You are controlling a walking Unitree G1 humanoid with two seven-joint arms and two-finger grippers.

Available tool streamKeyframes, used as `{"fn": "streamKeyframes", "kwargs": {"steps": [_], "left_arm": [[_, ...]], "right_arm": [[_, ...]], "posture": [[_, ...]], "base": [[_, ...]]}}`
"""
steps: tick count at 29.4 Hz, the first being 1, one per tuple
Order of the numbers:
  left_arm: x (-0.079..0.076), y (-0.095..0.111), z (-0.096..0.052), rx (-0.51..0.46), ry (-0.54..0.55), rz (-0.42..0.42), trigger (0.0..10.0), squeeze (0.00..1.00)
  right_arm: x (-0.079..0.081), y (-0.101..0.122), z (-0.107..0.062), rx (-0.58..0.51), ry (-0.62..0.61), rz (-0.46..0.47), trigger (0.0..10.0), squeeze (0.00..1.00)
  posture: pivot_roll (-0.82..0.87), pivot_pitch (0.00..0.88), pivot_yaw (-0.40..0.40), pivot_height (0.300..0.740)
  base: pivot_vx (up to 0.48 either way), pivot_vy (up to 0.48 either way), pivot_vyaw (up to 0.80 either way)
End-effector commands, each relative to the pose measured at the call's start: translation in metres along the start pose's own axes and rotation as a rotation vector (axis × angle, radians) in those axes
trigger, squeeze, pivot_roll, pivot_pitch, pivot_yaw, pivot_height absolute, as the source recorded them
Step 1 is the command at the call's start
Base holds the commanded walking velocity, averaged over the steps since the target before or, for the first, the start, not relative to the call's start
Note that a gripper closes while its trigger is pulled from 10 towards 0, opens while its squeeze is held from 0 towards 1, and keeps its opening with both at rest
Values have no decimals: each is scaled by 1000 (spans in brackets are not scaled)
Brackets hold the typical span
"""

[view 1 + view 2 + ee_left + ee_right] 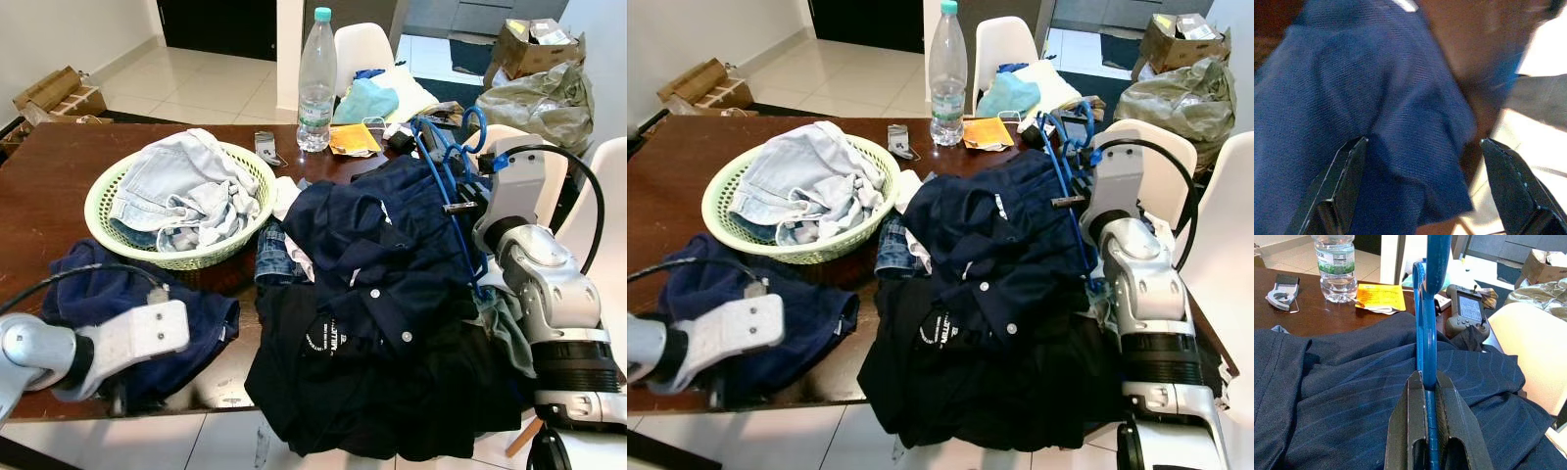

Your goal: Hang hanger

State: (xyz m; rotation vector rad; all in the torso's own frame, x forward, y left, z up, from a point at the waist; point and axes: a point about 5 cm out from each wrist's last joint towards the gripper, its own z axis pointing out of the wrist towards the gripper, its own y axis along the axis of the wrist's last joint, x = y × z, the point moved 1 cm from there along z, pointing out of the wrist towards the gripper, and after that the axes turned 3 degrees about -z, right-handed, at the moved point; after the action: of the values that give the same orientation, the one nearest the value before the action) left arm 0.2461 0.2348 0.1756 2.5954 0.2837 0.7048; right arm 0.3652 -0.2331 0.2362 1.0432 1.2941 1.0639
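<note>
The right pincer is clamped on the blue hanger, which stands upright between the fingers above the navy shirt on the surface. The left pincer hangs wide open, holding nothing, over blue cloth.

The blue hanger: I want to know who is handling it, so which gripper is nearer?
Right. The right gripper is shut on the blue hanger above the navy shirt. The left gripper is open across the table, at the blue cloth.
</note>
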Motion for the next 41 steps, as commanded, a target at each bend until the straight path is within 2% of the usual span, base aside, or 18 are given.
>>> {"fn": "streamKeyframes", "kwargs": {"steps": [1, 10, 11, 13, 14, 21, 24, 25, 26, 27, 30, 32, 35, 36, 37, 38, 40, 41], "left_arm": [[3, -5, -3, 56, 19, 41, 10000, 0], [10, -10, 1, 101, 95, 89, 10000, 0], [10, -12, 3, 103, 94, 91, 2235, 0], [10, -12, 3, 103, 94, 91, 2235, 0], [9, -13, 5, 102, 91, 90, 0, 0], [8, -14, 10, 90, 83, 90, 0, 0], [6, -7, 14, 30, 61, 60, 0, 0], [4, 6, 14, -69, 43, 15, 0, 0], [4, 6, 14, -69, 43, 15, 0, 0], [6, 26, 11, -219, 30, -51, 0, 0], [7, 40, 8, -323, 17, -91, 0, 0], [26, 77, -14, -617, 49, -186, 0, 0], [26, 77, -14, -617, 49, -186, 0, 0], [39, 93, -29, -763, 79, -228, 0, 0], [39, 93, -29, -763, 79, -228, 0, 0], [52, 105, -46, -910, 113, -277, 0, 0], [52, 105, -46, -910, 113, -277, 0, 0], [65, 112, -60, -1030, 155, -332, 0, 0]], "right_arm": [[0, -11, -2, 43, -5, -1, 10000, 0], [1, -12, -2, 45, -4, -2, 10000, 0], [1, -12, -2, 44, -5, -2, 10000, 0], [1, -12, -2, 44, -5, -2, 10000, 0], [1, -12, -2, 44, -6, -2, 10000, 0], [-1, -11, -2, 44, -11, -5, 10000, 0], [-2, -10, -2, 42, -14, -5, 10000, 0], [-2, -10, -2, 41, -14, -4, 10000, 0], [-2, -10, -2, 41, -14, -4, 10000, 0], [-2, -10, -2, 40, -15, -3, 10000, 0], [-2, -10, -1, 40, -15, -3, 10000, 0], [-2, -10, -1, 38, -17, 0, 10000, 0], [-2, -10, -1, 38, -17, 0, 10000, 0], [-2, -10, 0, 36, -16, 2, 10000, 0], [-2, -10, 0, 36, -16, 2, 10000, 0], [-1, -10, 0, 35, -15, 4, 10000, 0], [-1, -10, 0, 35, -15, 4, 10000, 0], [0, -12, 0, 37, -10, 8, 10000, 0]], "posture": [[139, 124, -21, 740], [140, 126, -20, 740], [140, 127, -19, 740], [140, 127, -19, 740], [140, 127, -19, 740], [137, 126, -20, 740], [137, 124, -20, 740], [137, 124, -20, 740], [137, 124, -20, 740], [138, 121, -19, 740], [138, 121, -19, 740], [141, 117, -17, 740], [141, 117, -17, 740], [142, 112, -15, 740], [142, 112, -15, 740], [141, 106, -13, 740], [141, 106, -13, 740], [138, 98, -17, 740]], "base": [[0, 0, 0], [0, 0, 0], [0, 0, 0], [0, 0, 0], [0, 0, 0], [0, 0, 0], [0, 0, 0], [0, 0, 0], [0, 0, 0], [0, 0, 0], [0, 0, 0], [0, 0, 0], [0, 0, 0], [0, 0, 0], [0, 0, 0], [0, 0, 0], [0, 0, 0], [0, 0, 0]]}}
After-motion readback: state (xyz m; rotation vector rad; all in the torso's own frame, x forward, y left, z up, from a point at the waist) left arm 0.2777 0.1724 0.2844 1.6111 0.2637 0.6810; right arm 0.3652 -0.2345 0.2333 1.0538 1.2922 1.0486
